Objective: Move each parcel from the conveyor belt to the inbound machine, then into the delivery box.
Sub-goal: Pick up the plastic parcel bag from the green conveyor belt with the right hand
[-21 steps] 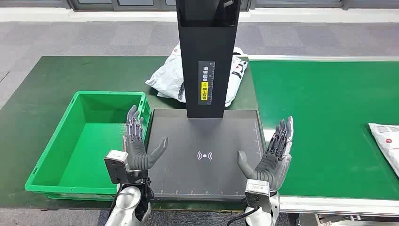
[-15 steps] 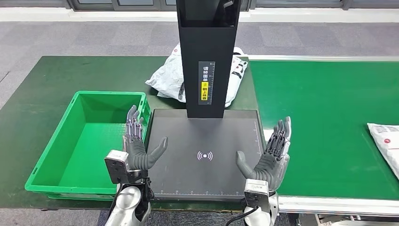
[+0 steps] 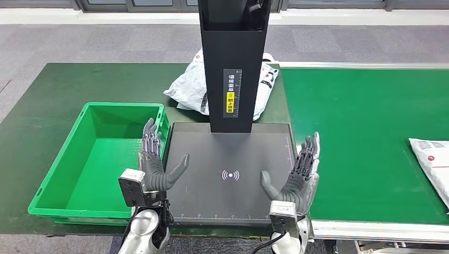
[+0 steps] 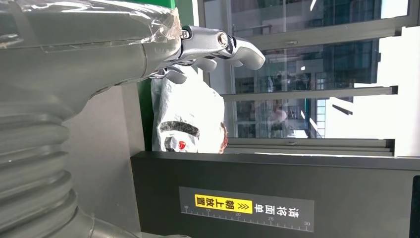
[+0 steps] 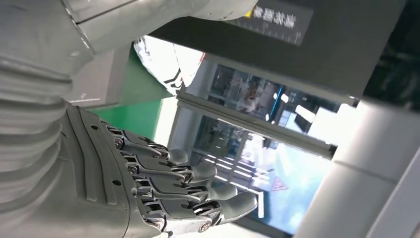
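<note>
- From my remote station: the robot's left hand [image 3: 154, 168] stands upright with fingers apart and thumb out, holding nothing, at the left edge of the flat black scanning pad of the inbound machine [image 3: 212, 153]
- The right hand [image 3: 297, 177] mirrors it at the pad's right edge, fingers spread and empty; the right wrist view shows those grey fingers [image 5: 163, 186] extended side by side
- A white plastic mailer parcel with a red dot label [image 3: 431, 161] lies flat on the green conveyor belt [image 3: 360, 116], well apart from the right hand, cut off by the picture's right edge
- A crumpled white poly-bag parcel with black print [image 3: 190, 87] lies behind the machine's black upright column [image 3: 231, 69]; I believe it rests on the dark green table, though the column hides part of it
- The bright green plastic delivery box [image 3: 61, 174] sits just beside the pad, next to the left hand
</note>
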{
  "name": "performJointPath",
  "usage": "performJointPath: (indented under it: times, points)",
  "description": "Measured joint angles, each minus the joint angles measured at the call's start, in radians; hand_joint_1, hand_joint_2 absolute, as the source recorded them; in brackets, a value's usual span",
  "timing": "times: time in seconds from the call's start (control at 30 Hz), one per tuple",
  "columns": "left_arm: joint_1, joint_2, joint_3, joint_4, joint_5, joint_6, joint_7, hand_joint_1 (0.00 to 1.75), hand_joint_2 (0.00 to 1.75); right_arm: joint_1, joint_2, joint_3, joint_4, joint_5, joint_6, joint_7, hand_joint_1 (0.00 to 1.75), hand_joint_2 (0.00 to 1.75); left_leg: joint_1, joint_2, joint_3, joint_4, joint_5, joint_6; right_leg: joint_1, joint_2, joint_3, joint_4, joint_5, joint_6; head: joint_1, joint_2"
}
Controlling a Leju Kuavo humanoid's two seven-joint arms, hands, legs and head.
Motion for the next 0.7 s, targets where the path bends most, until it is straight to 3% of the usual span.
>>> performJointPath:
  times: [0.13, 0.27, 0.4, 0.53, 0.7]
  points:
    - [0.001, 0.0, 0.003, -0.004, -0.001, 0.0, 0.0, 0.0, 1.75, -0.004, 0.003, -0.068, 0.027, 0.218, 0.0, 0.0, 0.0, 1.75, 0.0, 0.0, 0.0, 0.0, 0.0, 0.0, 0.0, 0.0, 0.0, 0.0, 0.0, 0.0, 0.0, 0.0]
    - [0.007, 0.0, 0.022, -0.018, 0.004, -0.01, 0.0, 0.0, 1.75, -0.029, 0.014, -0.26, 0.041, 0.522, -0.002, 0.009, 0.0, 1.75, 0.0, -0.001, 0.0, 0.0, 0.0, 0.0, 0.0, -0.001, 0.001, 0.0, 0.0, 0.0, 0.0, 0.0]
    - [0.012, 0.0, 0.045, -0.028, 0.006, -0.027, 0.0, 0.0, 1.75, -0.067, 0.02, -0.487, 0.038, 0.723, -0.003, 0.008, 0.0, 1.75, -0.001, -0.002, 0.0, 0.001, 0.0, 0.001, -0.001, -0.002, 0.001, 0.0, 0.0, 0.001, 0.0, 0.0]
    - [0.015, 0.0, 0.056, -0.034, 0.008, -0.031, 0.0, 0.0, 1.75, -0.086, 0.025, -0.636, 0.032, 0.77, -0.003, 0.005, 0.0, 1.75, -0.001, -0.003, 0.0, 0.001, 0.0, 0.001, -0.001, -0.003, 0.002, 0.0, 0.0, 0.001, 0.0, 0.0]
    - [0.017, 0.0, 0.063, -0.038, 0.008, -0.031, 0.0, 0.0, 1.75, -0.098, 0.027, -0.721, 0.028, 0.808, -0.003, 0.003, 0.0, 1.75, -0.001, -0.003, 0.0, 0.0, 0.0, 0.001, -0.001, -0.003, 0.001, 0.0, 0.0, 0.001, 0.0, 0.0]
